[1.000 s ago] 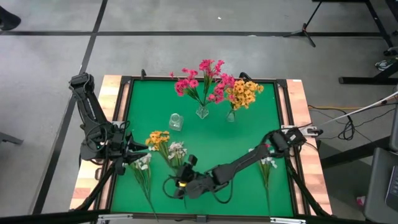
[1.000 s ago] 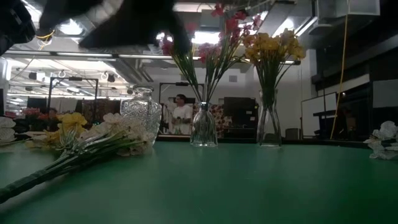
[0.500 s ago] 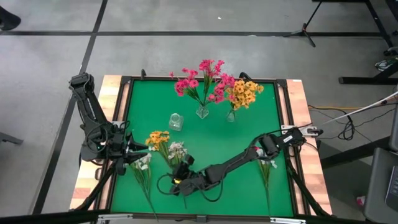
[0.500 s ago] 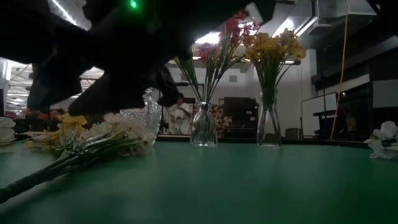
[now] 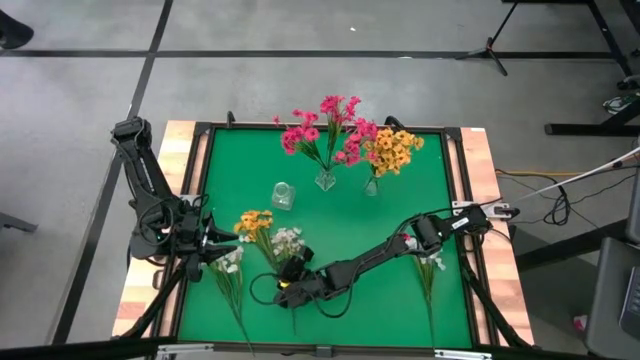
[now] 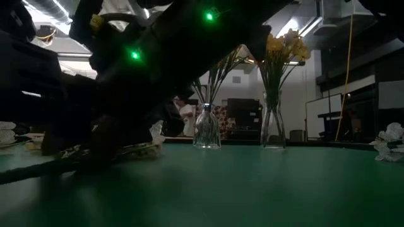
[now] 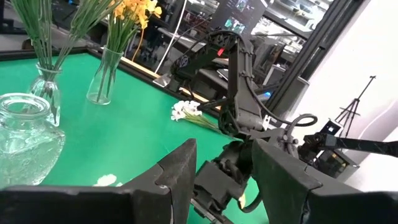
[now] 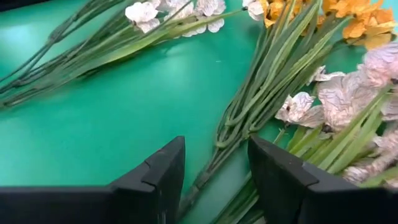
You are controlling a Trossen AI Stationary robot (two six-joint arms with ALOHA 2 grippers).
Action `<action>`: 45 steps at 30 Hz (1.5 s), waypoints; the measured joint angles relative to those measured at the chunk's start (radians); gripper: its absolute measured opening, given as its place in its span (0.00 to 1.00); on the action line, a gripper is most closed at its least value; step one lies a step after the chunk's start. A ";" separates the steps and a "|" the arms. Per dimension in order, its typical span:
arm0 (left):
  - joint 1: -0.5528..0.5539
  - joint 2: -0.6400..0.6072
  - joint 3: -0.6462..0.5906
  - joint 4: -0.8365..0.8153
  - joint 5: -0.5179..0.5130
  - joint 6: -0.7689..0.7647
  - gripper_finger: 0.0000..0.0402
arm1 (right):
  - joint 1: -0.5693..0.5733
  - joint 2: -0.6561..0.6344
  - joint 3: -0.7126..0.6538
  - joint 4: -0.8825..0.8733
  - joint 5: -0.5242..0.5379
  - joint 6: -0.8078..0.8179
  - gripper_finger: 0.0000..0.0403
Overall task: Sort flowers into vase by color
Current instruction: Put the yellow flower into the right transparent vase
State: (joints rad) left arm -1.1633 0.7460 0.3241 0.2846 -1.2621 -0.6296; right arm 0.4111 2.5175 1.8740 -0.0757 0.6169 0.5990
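Observation:
Pink flowers [image 5: 325, 128] and yellow-orange flowers [image 5: 392, 150] stand in two glass vases at the far side. A third glass vase [image 5: 283, 195] stands empty. Loose sprigs lie flat on the green mat: a yellow one [image 5: 255, 222], a white one [image 5: 287, 240] and another white one [image 5: 230, 262]. My right gripper [image 8: 214, 149] is open and low over their crossed green stems [image 8: 261, 99]; a thin stem [image 8: 208, 171] runs between its fingers. I cannot tell whether they touch it. My left gripper [image 7: 224, 146] waits open at the mat's left edge [image 5: 215, 240].
One more white sprig [image 5: 430, 265] lies near the mat's right edge, under my right arm. A raised black frame [image 5: 195, 150] borders the mat. In the low view my right arm [image 6: 126, 94] hides the loose sprigs. Bare mat lies in the middle and at the near right.
My right gripper has come down toward the loose stems and shifted a little toward the table's left edge, tipping further downward. In the low view its arm now covers the loose flowers and the empty vase. The flowers have not moved.

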 joint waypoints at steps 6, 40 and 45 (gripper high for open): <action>0.000 0.000 0.000 -0.008 0.000 0.000 0.38 | -0.036 0.000 0.000 -0.004 -0.068 0.014 0.34; 0.000 0.000 0.000 0.019 0.000 -0.104 0.38 | -0.078 -0.413 -0.002 -0.357 0.068 -0.011 0.00; 0.001 0.000 0.000 0.027 -0.006 -0.123 0.38 | -0.064 -0.508 0.000 -0.375 0.175 -0.057 0.00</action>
State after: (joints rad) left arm -1.1626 0.7460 0.3241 0.3112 -1.2677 -0.7527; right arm 0.3471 2.0096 1.8740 -0.4511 0.7918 0.5418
